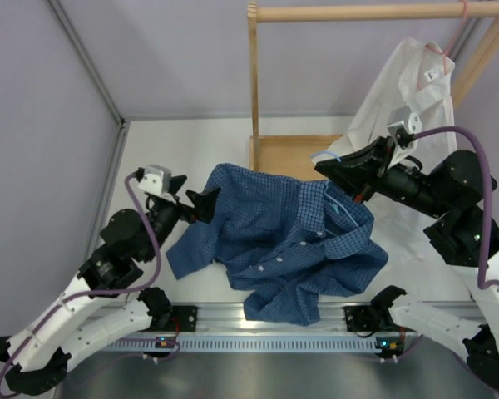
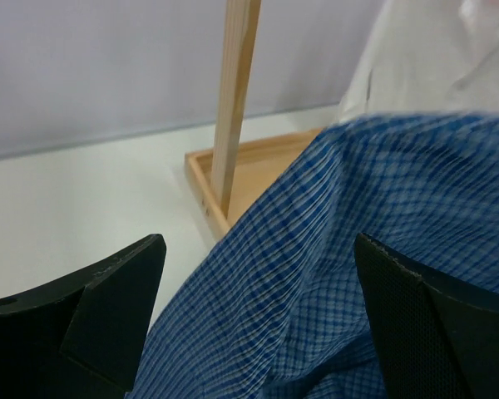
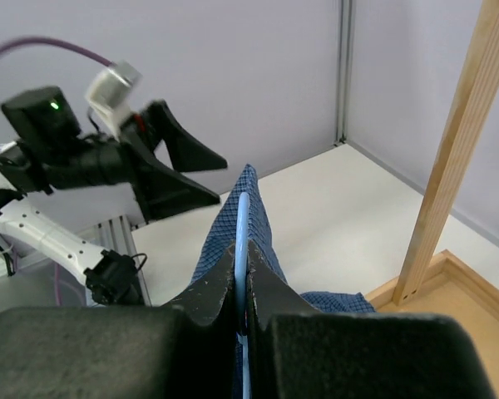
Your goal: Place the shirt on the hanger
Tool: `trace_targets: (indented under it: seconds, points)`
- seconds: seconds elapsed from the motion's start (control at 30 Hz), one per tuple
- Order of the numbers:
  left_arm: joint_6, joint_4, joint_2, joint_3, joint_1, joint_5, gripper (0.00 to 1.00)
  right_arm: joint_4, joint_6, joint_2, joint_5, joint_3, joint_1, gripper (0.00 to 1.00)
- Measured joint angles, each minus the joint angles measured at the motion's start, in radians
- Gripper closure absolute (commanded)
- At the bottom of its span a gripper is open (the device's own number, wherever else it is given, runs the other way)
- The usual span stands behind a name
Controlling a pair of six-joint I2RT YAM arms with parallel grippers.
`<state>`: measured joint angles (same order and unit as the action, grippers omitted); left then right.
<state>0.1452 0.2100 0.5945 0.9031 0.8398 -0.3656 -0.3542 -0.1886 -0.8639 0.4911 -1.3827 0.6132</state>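
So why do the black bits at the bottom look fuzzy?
Left wrist view: the open left claw sits near the camera, so its black fingers blur; the dark blue checked shirt looks sharper. Right wrist view: the right claw, shut on the thin light blue wire hanger, blurs likewise.

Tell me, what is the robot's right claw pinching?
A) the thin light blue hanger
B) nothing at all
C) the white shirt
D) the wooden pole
A: in the right wrist view the right gripper is shut on the thin blue wire of the hanger, which rises from between its fingers with the fabric of the shirt on both sides of it.
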Motion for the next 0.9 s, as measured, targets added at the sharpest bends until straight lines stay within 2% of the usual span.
trace_targets:
  seconds: [0.17,0.23,0.3,0.33,0.37,0.53,0.63,0.73,0.8,0.83,0.9]
  points:
    - [0.018,-0.002,0.087,-0.069,0.0,-0.044,0.02,-0.048,0.006,0.006,0.011,-0.039,0.0,1.0]
    - [0.026,-0.015,0.128,-0.069,0.0,-0.049,0.12,-0.061,0.006,0.009,0.023,-0.041,0.0,1.0]
    - [0.04,-0.042,0.159,-0.069,0.0,-0.057,0.41,-0.074,0.005,0.011,0.027,-0.041,0.0,1.0]
    - [0.046,-0.055,0.176,-0.069,-0.001,-0.067,0.62,-0.079,0.005,0.011,0.029,-0.041,0.0,1.0]
    - [0.052,-0.069,0.193,-0.069,-0.002,-0.081,1.0,-0.082,0.006,0.013,0.029,-0.041,0.0,1.0]
    - [0.119,-0.066,0.318,-0.023,-0.044,-0.223,1.0,-0.108,0.021,0.028,-0.021,-0.036,0.0,1.0]
    - [0.216,-0.026,0.389,0.03,-0.153,-0.282,1.0,-0.114,0.039,0.07,-0.123,-0.005,0.0,1.0]
    - [0.288,0.001,0.406,0.038,-0.281,-0.248,1.0,-0.131,0.05,0.098,-0.192,0.024,0.0,1.0]
    - [0.309,0.007,0.403,0.037,-0.309,-0.218,1.0,-0.133,0.05,0.098,-0.199,0.024,0.0,1.0]
    - [0.314,0.007,0.399,0.036,-0.312,-0.191,0.93,-0.132,0.049,0.093,-0.2,0.021,0.0,1.0]
    - [0.315,0.003,0.388,0.031,-0.315,-0.134,0.93,-0.132,0.048,0.074,-0.197,0.014,0.0,1.0]
